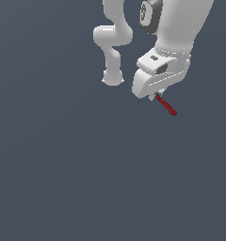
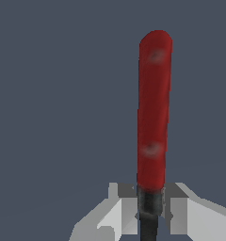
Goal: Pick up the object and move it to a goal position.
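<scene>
The object (image 1: 167, 106) is a thin stick with a red handle, jutting down and toward the exterior view's right from under the white hand. My gripper (image 1: 157, 96) is shut on its dark end, and most of the fingers are hidden by the hand. In the wrist view the red handle (image 2: 153, 113) stretches away from the gripper (image 2: 149, 212), and the grey fingers (image 2: 118, 214) press against the black part on both sides. The black head itself is visible between the jaws.
A flat, dark grey-blue surface (image 1: 63, 164) fills both views. The white arm's base and links (image 1: 113, 44) rise at the back of the exterior view, to the left of the hand.
</scene>
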Controlling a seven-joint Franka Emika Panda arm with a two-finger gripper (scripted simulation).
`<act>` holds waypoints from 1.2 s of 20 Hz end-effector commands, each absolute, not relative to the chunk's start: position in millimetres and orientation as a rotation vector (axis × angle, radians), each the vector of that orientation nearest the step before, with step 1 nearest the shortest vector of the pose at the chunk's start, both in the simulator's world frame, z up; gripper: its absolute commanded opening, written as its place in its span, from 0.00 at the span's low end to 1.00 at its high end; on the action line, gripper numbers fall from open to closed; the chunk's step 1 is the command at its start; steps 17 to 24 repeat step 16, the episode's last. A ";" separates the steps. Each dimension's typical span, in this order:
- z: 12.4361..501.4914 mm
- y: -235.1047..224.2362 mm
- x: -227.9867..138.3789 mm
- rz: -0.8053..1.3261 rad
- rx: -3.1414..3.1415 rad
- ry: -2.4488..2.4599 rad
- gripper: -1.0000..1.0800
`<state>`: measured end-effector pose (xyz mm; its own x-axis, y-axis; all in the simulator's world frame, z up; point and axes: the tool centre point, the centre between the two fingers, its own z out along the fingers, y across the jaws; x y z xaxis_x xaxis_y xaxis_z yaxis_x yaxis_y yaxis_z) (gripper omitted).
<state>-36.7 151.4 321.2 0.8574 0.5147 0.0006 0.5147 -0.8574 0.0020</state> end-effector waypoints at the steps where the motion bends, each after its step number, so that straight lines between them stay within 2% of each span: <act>1: 338.2 160.2 -40.7 0.000 3.027 0.837 0.00; 9: 365.9 175.5 -45.4 0.000 3.028 0.837 0.00; 24: 364.2 175.1 -43.9 0.000 3.028 0.837 0.00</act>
